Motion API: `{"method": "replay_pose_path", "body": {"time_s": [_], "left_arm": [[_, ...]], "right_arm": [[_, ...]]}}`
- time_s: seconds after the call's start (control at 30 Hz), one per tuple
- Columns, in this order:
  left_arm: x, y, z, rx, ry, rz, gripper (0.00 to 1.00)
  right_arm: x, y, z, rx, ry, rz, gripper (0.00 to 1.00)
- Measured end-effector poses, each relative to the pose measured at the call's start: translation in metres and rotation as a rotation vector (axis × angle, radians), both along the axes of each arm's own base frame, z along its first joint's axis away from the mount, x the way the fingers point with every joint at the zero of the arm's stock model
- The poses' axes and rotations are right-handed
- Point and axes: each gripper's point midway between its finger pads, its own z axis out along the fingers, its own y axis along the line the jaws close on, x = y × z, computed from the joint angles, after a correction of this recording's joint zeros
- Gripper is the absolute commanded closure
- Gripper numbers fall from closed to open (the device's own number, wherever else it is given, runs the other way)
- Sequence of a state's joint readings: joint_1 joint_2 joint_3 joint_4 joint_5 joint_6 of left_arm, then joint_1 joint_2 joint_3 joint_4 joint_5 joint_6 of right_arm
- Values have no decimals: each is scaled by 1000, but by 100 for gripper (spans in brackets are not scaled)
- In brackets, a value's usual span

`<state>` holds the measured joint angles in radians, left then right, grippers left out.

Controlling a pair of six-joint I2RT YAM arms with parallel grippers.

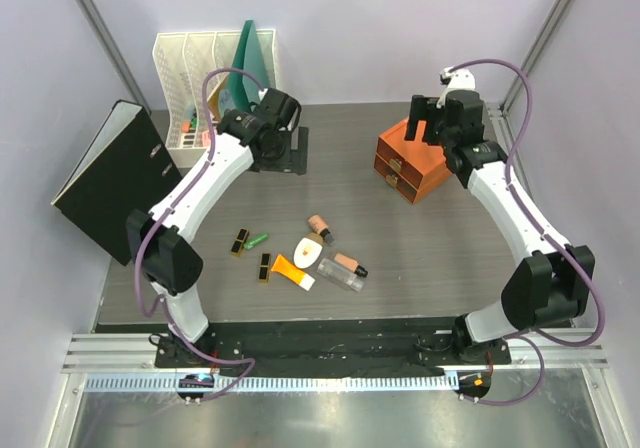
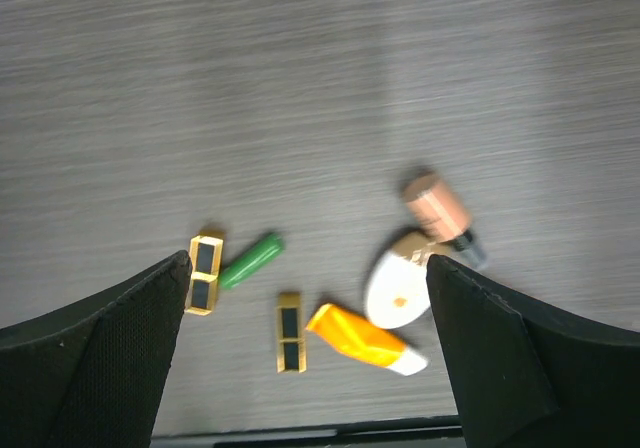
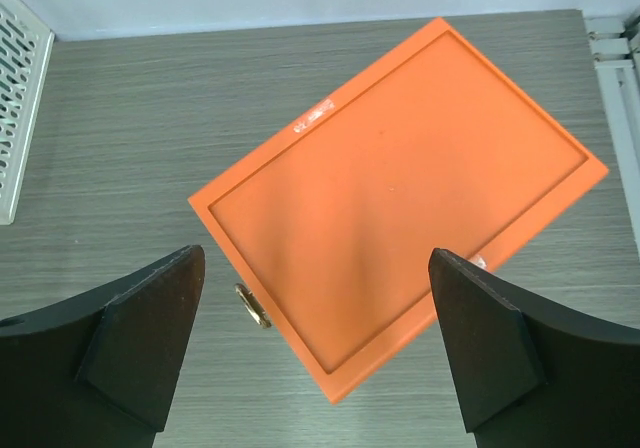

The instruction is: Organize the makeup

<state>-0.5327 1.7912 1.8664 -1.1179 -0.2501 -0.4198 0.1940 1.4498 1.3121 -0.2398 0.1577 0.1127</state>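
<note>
Claws gape empty, left gripper (image 2: pixel 308 261) aimed at the makeup (image 2: pixel 397 290) at 6 o'clock, right gripper (image 3: pixel 315 258) over the orange drawer box (image 3: pixel 400 198) at 2 o'clock, probably to steady it.

Orange drawer box (image 3: pixel 395 193), black binder (image 1: pixel 105 178), white file rack (image 1: pixel 185 68)

Both end effectors (image 2: pixel 308 268) (image 3: pixel 315 258) — spread wide

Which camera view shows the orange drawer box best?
The right wrist view: the orange drawer box lies large below it, whole top and one gold handle visible. The top external view shows it small, partly under the right arm. The left wrist view lacks it.
</note>
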Motion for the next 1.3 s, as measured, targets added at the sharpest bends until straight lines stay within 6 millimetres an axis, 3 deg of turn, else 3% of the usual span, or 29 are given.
{"method": "replay_pose_path", "body": {"time_s": [0.17,0.23,0.33,0.37,0.4,0.43,0.47,0.57,0.7,0.87,0.93,1.1,1.3], "left_arm": [[13,-46,0,-205,-4,-52,2],[19,-71,2,-316,0,-84,2],[29,-112,2,-494,21,-133,6],[33,-125,1,-549,36,-145,6],[38,-138,-3,-601,55,-155,6],[42,-150,-7,-648,76,-165,6],[47,-161,-13,-689,95,-172,6],[57,-188,-32,-805,160,-170,8],[69,-212,-40,-948,208,-133,15],[86,-237,-28,-1171,217,-86,33],[92,-244,-25,-1245,217,-82,36],[96,-260,-40,-1333,271,-65,38],[84,-276,-59,-1333,334,-53,38]], "right_arm": [[12,0,-3,27,31,-6,0],[21,-7,-4,53,44,-29,5],[34,-18,-11,94,76,-62,34],[39,-23,-16,111,92,-75,63],[43,-27,-23,130,113,-88,82],[47,-30,-32,147,139,-91,96],[49,-32,-42,170,170,-93,99],[50,-37,-72,223,260,-110,99],[49,-35,-101,263,352,-103,99],[58,-26,-101,284,363,-62,99],[61,-23,-101,291,360,-46,99],[61,-20,-102,297,365,-29,99],[61,-20,-102,297,365,-22,99]]}}
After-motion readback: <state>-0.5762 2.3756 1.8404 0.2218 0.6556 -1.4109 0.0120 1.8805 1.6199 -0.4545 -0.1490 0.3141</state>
